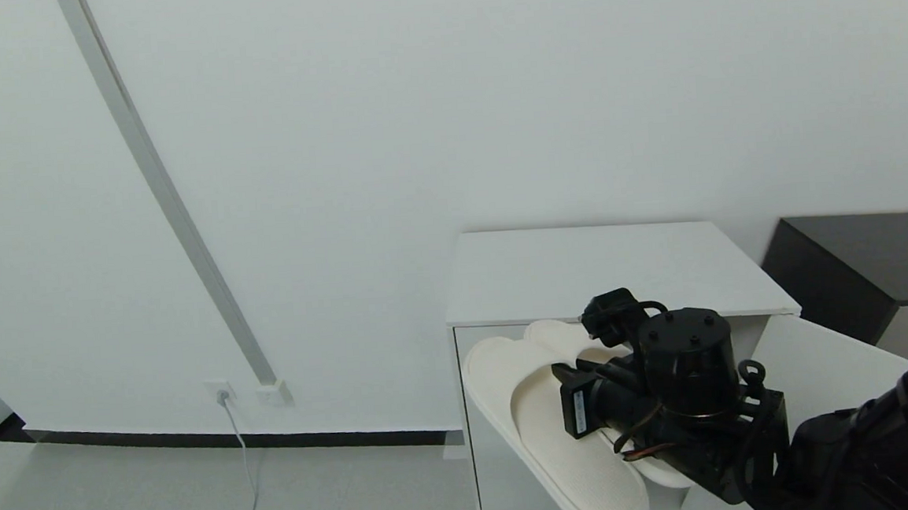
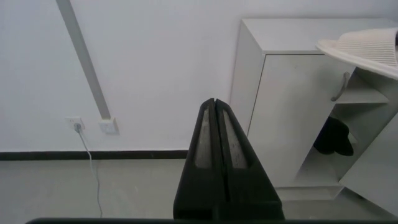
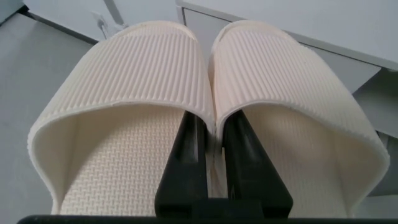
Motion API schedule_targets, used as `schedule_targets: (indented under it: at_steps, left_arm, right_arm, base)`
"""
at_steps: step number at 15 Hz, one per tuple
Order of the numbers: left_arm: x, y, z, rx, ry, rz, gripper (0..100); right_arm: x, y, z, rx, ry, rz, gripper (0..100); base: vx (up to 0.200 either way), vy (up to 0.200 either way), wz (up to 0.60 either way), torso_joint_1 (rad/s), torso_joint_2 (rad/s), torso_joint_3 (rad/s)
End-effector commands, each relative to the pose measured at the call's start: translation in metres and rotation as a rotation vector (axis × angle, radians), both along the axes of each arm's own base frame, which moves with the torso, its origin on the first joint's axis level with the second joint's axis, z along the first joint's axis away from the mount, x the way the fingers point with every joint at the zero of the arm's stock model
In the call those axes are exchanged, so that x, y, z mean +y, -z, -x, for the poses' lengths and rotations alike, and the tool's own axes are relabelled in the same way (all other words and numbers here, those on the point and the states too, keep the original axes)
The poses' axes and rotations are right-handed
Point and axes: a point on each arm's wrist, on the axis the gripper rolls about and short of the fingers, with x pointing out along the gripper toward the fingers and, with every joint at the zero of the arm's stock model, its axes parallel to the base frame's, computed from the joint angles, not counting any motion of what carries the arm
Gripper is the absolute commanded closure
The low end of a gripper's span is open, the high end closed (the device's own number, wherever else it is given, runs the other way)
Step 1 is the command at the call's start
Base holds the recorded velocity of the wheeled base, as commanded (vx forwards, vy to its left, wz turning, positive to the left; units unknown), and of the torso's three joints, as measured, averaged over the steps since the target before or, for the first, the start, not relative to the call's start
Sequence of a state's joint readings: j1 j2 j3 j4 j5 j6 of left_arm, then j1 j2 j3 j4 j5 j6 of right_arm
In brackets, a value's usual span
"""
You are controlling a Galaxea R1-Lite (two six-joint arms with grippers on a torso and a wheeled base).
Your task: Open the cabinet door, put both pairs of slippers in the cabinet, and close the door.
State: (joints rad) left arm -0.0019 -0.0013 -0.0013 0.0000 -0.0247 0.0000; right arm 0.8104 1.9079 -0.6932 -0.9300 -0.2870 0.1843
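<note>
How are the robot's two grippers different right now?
The right gripper pinches the cream slippers, one finger inside each; the left gripper holds nothing. The right gripper is up close to the open cabinet; the left gripper faces it from farther off. Both are black, with two long fingers closed.

White wall [image 1: 491, 87], grey floor [image 1: 122, 496], maybe desk [image 1: 880, 260]
</note>
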Motion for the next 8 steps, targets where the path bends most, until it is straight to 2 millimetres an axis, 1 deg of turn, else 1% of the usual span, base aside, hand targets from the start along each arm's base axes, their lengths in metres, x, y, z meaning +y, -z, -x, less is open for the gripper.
schedule_targets:
  at_steps: [1,8]
  left_arm:
    - [0.0000,-0.0001,-0.0001,0.001,-0.001,0.000,100]
    - [0.0000,-0.0001,-0.0001,0.001,-0.001,0.000,100]
  right_arm:
    - [0.0007,0.0022,0.0005,0.005,-0.003,0.005,100]
    - [0.0005,0.0055,0.0007,0.007,-0.006,0.022,100]
  base:
    - [0.000,0.000,0.00,0.000,0.00,0.000]
    - [0.000,0.000,0.00,0.000,0.00,0.000]
